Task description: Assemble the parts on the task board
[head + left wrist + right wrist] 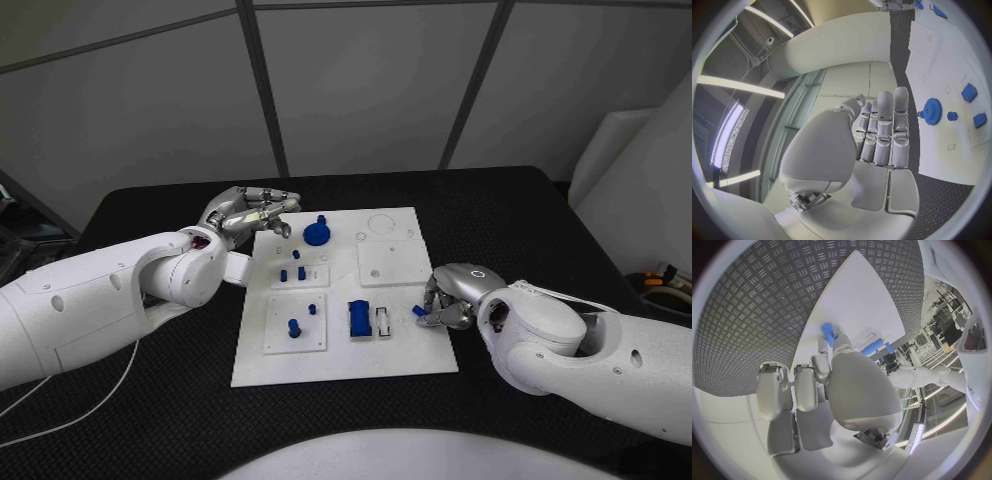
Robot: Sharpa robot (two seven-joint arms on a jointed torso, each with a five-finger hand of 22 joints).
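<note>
The white task board [346, 355] lies mid-table. A blue gear [316, 234] stands near its far edge, also seen as the blue gear [932, 111] beyond my left hand's fingers. Small blue pegs [293, 272] stand in a raised white plate, two more pegs [300, 319] in another plate nearer me, and a blue block [359, 318] sits at the centre. My left hand [257, 212] hovers at the board's far left corner, fingers straight [882, 130], holding nothing. My right hand [450, 295] is at the board's right edge and pinches a small blue peg [418, 311], the same blue peg [827, 333] showing at its fingertips.
A white square plate [392, 263] sits on the board's right half, and a narrow white piece [382, 320] lies beside the blue block. Black table [534, 220] surrounds the board. Grey wall panels stand behind the table.
</note>
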